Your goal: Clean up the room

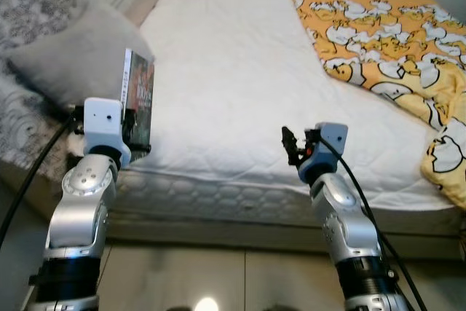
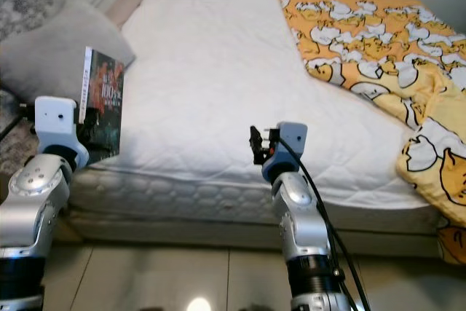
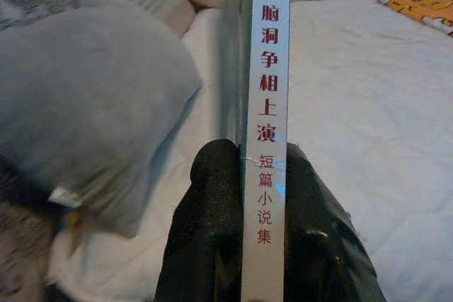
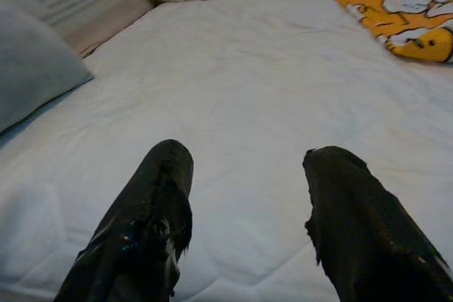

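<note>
Book held upright at the bed's edge.
Left end effector [image 3: 244, 196] clamps the book [image 1: 138, 100] over the bed [image 1: 240, 85]; right end effector [image 4: 248, 203], fingers apart, hovers above the bed.

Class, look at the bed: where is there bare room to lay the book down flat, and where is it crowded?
The widest free patch is the white mattress between the grey pillow and the yellow duck blanket, ahead of the open right gripper. It is crowded along the left edge, where the left gripper holds the book upright beside the pillows.
</note>
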Robot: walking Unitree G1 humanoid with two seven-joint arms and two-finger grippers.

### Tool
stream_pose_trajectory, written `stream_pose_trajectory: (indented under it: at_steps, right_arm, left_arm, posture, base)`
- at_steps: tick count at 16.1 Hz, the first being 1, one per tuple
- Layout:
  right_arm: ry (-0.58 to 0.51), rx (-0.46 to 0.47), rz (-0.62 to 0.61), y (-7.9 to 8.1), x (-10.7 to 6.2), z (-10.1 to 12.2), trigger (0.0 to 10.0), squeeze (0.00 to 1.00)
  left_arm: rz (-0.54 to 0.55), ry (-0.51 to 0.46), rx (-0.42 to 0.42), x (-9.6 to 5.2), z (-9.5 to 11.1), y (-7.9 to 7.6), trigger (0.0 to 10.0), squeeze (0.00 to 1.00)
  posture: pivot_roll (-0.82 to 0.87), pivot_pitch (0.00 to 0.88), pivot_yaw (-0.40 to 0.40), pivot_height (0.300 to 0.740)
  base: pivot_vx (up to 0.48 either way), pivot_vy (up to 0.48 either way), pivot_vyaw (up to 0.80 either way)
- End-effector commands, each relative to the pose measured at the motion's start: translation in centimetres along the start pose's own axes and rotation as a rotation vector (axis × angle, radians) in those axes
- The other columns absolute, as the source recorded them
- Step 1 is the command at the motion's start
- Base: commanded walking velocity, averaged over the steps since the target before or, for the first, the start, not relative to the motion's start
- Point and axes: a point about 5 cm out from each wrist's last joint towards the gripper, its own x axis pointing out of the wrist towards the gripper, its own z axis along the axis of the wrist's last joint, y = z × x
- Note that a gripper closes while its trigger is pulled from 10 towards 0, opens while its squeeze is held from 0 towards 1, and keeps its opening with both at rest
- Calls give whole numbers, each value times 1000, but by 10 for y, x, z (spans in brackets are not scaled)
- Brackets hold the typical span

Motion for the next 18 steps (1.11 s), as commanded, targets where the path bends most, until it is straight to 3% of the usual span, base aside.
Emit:
stream_pose_trajectory:
  at_steps: [1, 12, 18]
  right_arm:
    - [-4, 1, -34, -11, -2, 2, 10000, 0]
    - [3, 10, -33, -11, -2, -1, 10000, 0]
    - [6, 15, -71, -20, -3, -1, 10000, 0]
  left_arm:
    - [-36, -68, 0, 1, 14, -10, 10000, 0]
    - [-44, -67, 9, 1, 14, -11, 10000, 0]
    - [-48, -63, 14, 1, 12, -12, 10000, 0]
  posture:
    - [8, 0, -52, 740]
    - [9, 0, -49, 740]
    - [7, 0, -49, 740]
  base:
    - [382, 0, 0]
    - [382, 0, 0]
    - [379, 0, 0]
